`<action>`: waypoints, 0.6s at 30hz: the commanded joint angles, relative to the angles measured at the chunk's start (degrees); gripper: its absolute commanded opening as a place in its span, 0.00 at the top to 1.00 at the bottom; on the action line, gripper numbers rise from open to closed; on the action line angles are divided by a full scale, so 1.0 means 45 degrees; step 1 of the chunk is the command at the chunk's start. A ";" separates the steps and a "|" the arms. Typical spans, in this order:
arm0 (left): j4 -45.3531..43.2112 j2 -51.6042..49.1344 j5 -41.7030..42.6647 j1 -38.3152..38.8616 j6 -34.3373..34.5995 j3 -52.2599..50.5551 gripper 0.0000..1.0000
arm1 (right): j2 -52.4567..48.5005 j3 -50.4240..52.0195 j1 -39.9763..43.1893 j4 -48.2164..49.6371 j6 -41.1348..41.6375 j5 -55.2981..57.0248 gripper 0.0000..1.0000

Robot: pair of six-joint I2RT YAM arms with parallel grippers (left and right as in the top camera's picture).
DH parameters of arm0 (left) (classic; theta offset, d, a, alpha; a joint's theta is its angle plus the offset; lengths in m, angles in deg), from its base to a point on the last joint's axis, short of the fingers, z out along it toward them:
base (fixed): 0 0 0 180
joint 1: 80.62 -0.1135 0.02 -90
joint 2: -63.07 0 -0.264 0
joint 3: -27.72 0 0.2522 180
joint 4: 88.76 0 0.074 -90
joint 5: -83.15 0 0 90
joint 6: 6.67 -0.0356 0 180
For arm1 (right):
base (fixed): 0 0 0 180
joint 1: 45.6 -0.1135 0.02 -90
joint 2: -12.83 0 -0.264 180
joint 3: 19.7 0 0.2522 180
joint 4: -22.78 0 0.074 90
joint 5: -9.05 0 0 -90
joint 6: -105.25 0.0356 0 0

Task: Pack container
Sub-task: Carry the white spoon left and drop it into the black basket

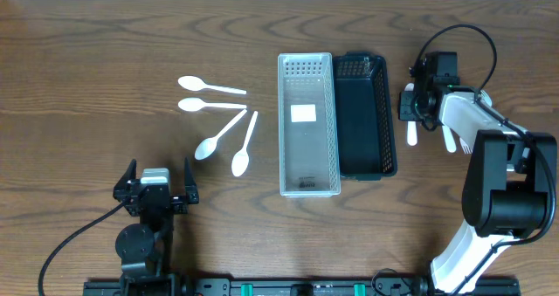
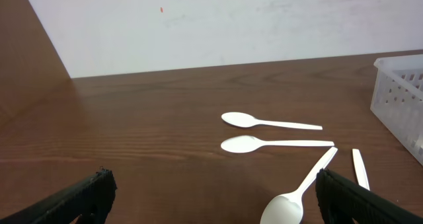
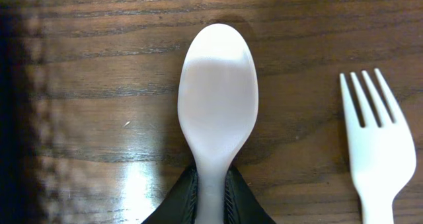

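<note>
Right end effector (image 3: 211, 194) tight on spoon (image 3: 217, 98)

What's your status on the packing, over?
Right gripper shut on white spoon by its handle, fork beside it. Left gripper open, empty, four loose spoons ahead. Nothing between spoon and black tray.

Two baskets are set side by side in the middle of the table (image 1: 87, 34), the left basket (image 1: 306, 161) just beside the right basket (image 1: 362, 130). A label (image 1: 303, 113) is laid on the floor of the left basket. Four spoons (image 1: 210, 104) are spread to the left of the baskets: two are laid across at the back, and two are slanted before them. To the right of the baskets a fifth spoon (image 1: 411, 135) and a fork (image 3: 378, 145) are laid side by side, apart, with the fork on the right. The fifth spoon's handle is clamped between the fingers of the right gripper (image 3: 211, 199). The left gripper (image 1: 160, 169) is found before the four spoons.
</note>
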 commanded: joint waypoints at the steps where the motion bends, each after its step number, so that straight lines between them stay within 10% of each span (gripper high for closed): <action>1: 0.0136 0.0073 -0.0049 -0.0058 0.0102 -0.0369 0.02 | -0.0389 -0.0602 -0.0107 -0.0325 -0.0039 0.0486 0.92; 18: 0.0136 0.0073 -0.0049 -0.0058 0.0102 -0.0369 0.02 | -0.0389 -0.8626 -0.0797 -0.7864 0.0748 0.0316 0.98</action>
